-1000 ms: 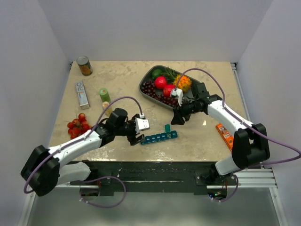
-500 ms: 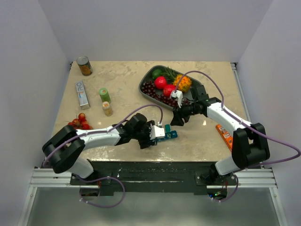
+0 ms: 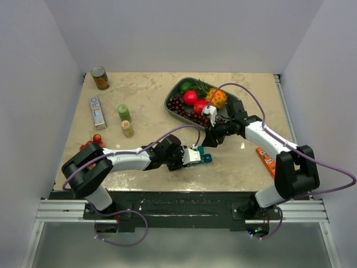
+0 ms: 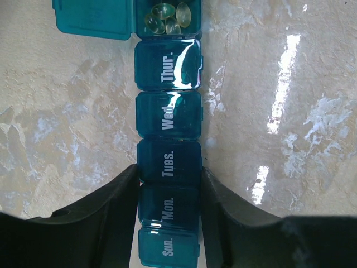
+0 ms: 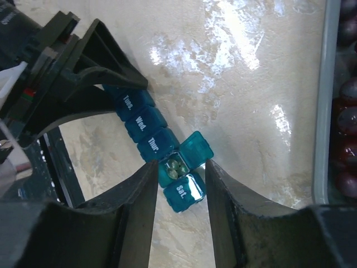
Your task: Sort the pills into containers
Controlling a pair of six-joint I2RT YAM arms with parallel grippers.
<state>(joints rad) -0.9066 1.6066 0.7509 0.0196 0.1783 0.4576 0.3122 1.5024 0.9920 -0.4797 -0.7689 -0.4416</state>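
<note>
Top external view: the marbled beige surface (image 3: 150, 95) carries a grey tray (image 3: 169, 102) of fruit at the far right. The two arms reach in from the near edge and meet just near of that tray. The left gripper (image 3: 192, 156) lies low across the near middle. It is clenched on the teal pill organiser (image 3: 205, 158), and only the right end of the strip shows past it. In the left wrist view its dark fingers (image 4: 120, 195) press both long sides of the organiser (image 4: 167, 117) at the Mon. and Tues. compartments. The right gripper (image 3: 211, 139) hangs just beyond the strip's right end. In its own view its jaws stand apart on either side of the open compartment next to Sat.; I cannot tell if they touch it. That compartment's lid (image 5: 196, 149) is flipped open. Inside lie the pills (image 5: 174, 166), small pale yellow translucent pieces (image 4: 167, 19).
</note>
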